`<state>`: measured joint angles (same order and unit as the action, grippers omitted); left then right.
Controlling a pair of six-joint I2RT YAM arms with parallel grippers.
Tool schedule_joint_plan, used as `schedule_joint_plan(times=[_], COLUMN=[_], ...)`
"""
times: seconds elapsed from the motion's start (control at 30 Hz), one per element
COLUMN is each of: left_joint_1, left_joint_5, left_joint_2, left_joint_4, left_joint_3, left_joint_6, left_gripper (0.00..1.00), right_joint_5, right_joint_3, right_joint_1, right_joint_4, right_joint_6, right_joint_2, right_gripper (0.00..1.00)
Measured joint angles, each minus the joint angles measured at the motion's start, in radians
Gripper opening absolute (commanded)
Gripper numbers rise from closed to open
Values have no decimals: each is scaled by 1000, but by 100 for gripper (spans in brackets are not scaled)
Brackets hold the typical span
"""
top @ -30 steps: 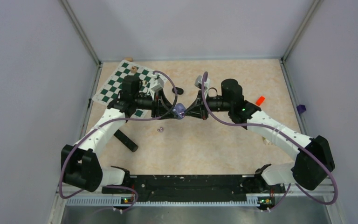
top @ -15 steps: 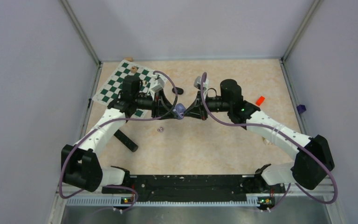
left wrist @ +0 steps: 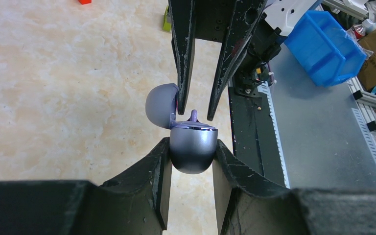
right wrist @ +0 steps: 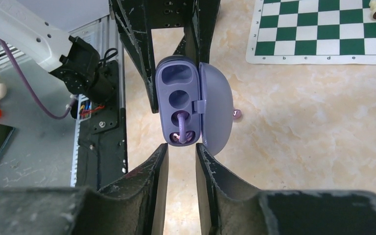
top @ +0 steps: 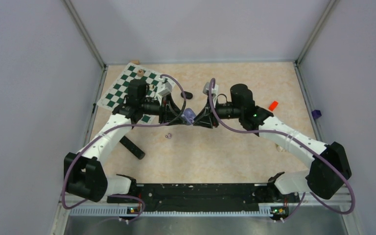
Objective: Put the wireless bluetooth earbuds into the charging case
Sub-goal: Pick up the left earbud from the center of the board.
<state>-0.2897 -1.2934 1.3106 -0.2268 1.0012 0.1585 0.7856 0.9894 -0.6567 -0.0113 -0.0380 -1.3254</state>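
My left gripper (left wrist: 192, 143) is shut on the base of a pale purple charging case (left wrist: 192, 152), held above the table with its lid (left wrist: 160, 104) swung open. In the right wrist view the case (right wrist: 176, 81) shows two empty hollows, and one purple earbud (right wrist: 182, 133) sits in the slot nearest my right gripper, stem up. My right gripper (right wrist: 181, 147) stands open just short of the case rim, nothing between its fingers. A second purple earbud (top: 167, 135) lies loose on the table below the case (top: 188, 116). No black earbuds show.
A green-and-white chessboard (top: 132, 88) with a few pieces lies at the back left. A small black oval thing (top: 186, 94) rests behind the grippers. A black bar (top: 132, 147) lies near the left arm. A red block (top: 273, 105) sits at the right.
My right gripper's jaws have parted and moved slightly toward the case, leaving the purple earbud in its slot. The left gripper and case have not moved.
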Motion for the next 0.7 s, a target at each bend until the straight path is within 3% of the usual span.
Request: schedule_joint_plan(times=[0.23,0.5,0.7], left_joint_1=[0,5,43], left_joint_5=[0,1,3], left_joint_2=[-7,-17,-71], left_joint_4=[2,-12,-47], left_joint_3=[0,0,0], left_joint_6=[0,15,47], left_gripper=[0,0,0], right_joint_5=[-2,0,-122], right_joint_3=[29,74,74], right_joint_1=[0,66,153], right_joint_4=[71,124,100], right_joint_6=[37,82,67], right_joint_2=[28,140,144], right_gripper=[30,40,40])
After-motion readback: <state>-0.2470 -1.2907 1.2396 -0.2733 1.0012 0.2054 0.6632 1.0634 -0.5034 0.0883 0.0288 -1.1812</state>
